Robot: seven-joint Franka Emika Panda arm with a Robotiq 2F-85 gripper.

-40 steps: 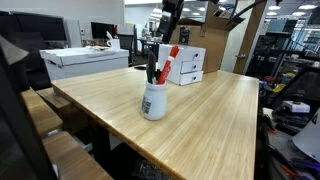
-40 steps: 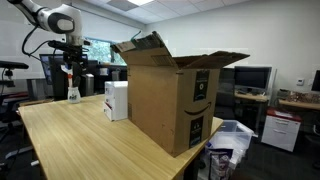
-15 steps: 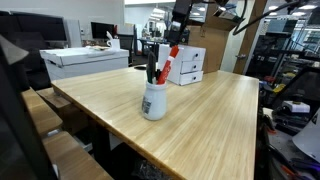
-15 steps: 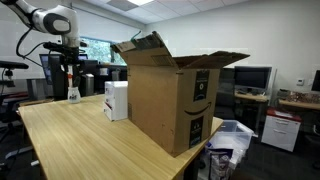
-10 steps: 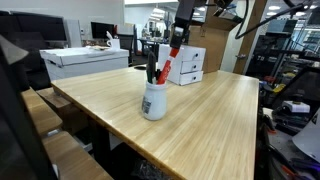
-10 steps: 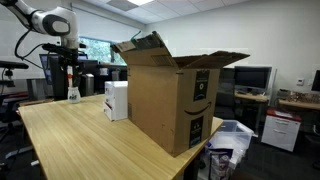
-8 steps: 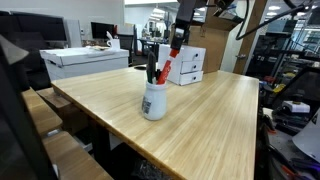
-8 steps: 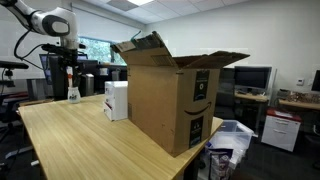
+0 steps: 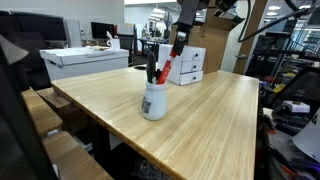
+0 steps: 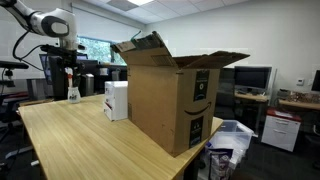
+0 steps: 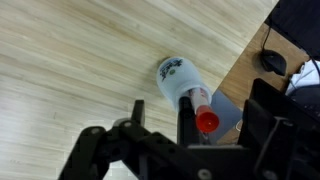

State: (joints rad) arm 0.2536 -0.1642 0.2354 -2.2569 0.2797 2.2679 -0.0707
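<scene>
Light wooden tabletop (image 9: 210,110) in an open office, with desks, monitors and stacked cartons behind. Pincer (image 9: 178,44) hangs from the arm directly over a white cup (image 9: 154,101) that stands upright near the table's middle in an exterior view and toward its far end in the opposite one (image 10: 73,94). Jaws stand wide apart and hold nothing. The cup contains a red-capped marker (image 9: 168,66), leaning, and a black marker (image 9: 152,72) beside it. In the wrist view the red cap (image 11: 206,122) lies in the gap between the two fingers (image 11: 262,110), with the cup's mouth (image 11: 178,74) below it; contact between either finger and the cap cannot be confirmed, and clear space shows on the side of the wider finger. In an exterior view the pincer's tips sit level with the red marker's top end. A large open cardboard box (image 10: 170,95) and a small white box (image 10: 116,100) occupy the same table, well apart from the cup.
</scene>
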